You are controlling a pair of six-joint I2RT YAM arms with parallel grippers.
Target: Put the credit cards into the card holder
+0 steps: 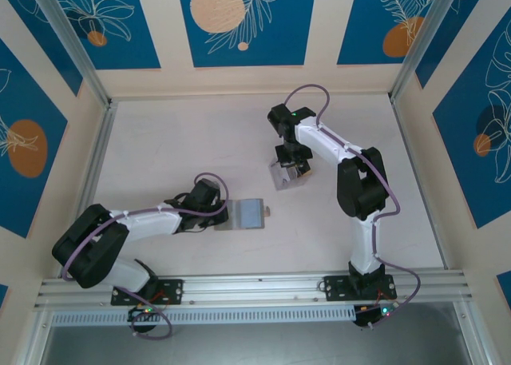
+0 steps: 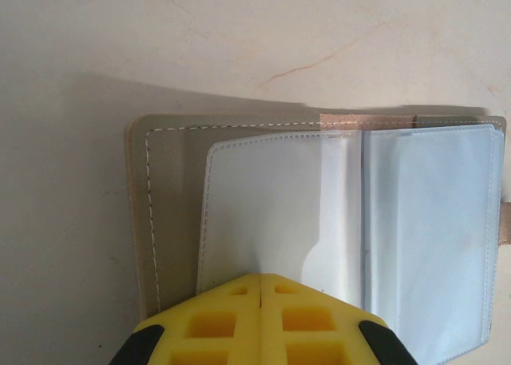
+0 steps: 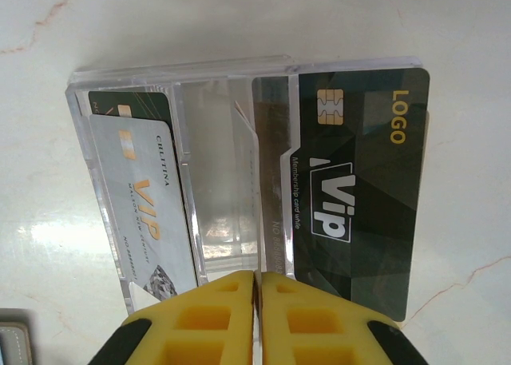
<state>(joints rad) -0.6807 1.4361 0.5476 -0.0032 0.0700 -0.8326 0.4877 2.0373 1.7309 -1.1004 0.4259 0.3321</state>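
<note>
The card holder [image 1: 249,213] lies open on the table, its beige cover [image 2: 172,213] and clear inner pockets [image 2: 431,221] facing up. My left gripper [image 2: 259,279] [image 1: 222,215] is shut and rests on the middle of the left inner pocket page. Two of the credit cards rest in a clear stand [image 3: 223,181] [image 1: 281,178]: a black one [image 3: 359,197] on the right and a white-grey one [image 3: 144,213] on the left, with a dark one [image 3: 136,103] behind it. My right gripper [image 3: 258,275] [image 1: 292,170] is slightly open around a thin clear upright edge of the stand, beside the black card.
A small strap tab [image 1: 267,212] sticks out of the holder's right side. Metal rails [image 1: 255,285] run along the near edge and up both sides [image 1: 96,165]. Patterned walls close the table on three sides. Bare tabletop [image 1: 184,141] lies behind the holder.
</note>
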